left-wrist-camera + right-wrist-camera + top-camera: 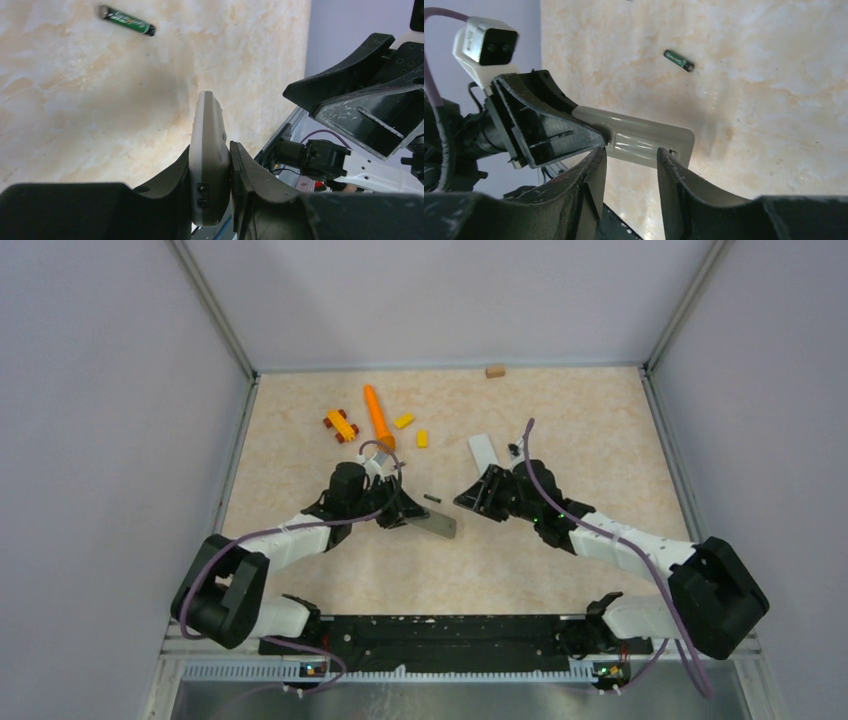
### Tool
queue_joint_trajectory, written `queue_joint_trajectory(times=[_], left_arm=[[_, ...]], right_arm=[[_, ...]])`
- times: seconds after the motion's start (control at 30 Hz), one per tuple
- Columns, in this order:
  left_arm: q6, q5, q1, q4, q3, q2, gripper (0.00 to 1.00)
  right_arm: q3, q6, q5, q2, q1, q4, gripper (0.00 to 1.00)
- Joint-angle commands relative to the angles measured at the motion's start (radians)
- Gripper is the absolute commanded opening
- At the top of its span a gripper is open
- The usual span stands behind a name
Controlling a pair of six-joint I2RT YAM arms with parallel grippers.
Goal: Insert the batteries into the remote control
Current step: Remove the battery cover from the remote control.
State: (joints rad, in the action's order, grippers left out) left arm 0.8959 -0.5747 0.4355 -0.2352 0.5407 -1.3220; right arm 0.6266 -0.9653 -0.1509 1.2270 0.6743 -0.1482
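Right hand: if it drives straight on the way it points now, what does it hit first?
Likely the remote control, clamped in the left hand, lying right across the gap ahead of the right hand; how near is unclear.

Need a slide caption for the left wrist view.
Left end effector grips the remote edge-on; one battery lies loose on the table beyond.
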Motion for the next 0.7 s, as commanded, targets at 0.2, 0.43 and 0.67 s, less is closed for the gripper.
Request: queue_joint_trajectory(times=[0.2,0.43,0.67], left_arm=[[-0.104,0.010,0.006,0.000,-0.004,-0.089,0.00],[-0.148,0.032,0.005,0.065,0.019,-0.114,0.00],[-0.140,0.054,0.004,0.078,0.013,-0.129,0.00]], right_arm=[[-0.057,-0.088,-0.049,0.171,0.054,-0.196,0.33],[-0.083,-0.130,-0.021,0.248,0.078,-0.305,0.34],[-0.090,-0.152,0.028,0.267,0.090,-0.297,0.38]])
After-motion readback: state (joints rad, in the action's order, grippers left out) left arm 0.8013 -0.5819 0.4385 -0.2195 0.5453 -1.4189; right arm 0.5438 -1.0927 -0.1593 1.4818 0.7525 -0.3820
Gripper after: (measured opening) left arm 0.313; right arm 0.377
